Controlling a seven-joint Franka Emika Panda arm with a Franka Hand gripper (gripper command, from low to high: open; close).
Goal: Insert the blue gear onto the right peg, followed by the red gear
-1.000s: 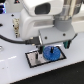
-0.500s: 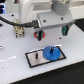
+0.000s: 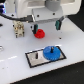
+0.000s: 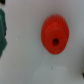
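The blue gear [image 3: 51, 53] lies flat on the right half of the grey black-framed plate [image 3: 34, 61]. It covers the spot of the right peg, which I cannot make out. The left peg [image 3: 36, 54] stands bare. On the white table behind the plate rests the red gear [image 3: 39, 33]. The wrist view shows the red gear [image 4: 54, 37] from above, with its dark centre hole. My gripper [image 3: 47, 24] hangs above the table with its fingers wide apart and nothing between them. One dark finger [image 3: 36, 26] is just above the red gear.
A beige and dark fixture [image 3: 19, 28] stands on the table toward the exterior view's left of the red gear. The white arm body [image 3: 35, 10] fills the back of the scene. A dark green finger edge [image 4: 2, 30] shows at the wrist picture's border.
The gripper has risen off the blue gear, leaving it on the plate, and moved back toward the red gear.
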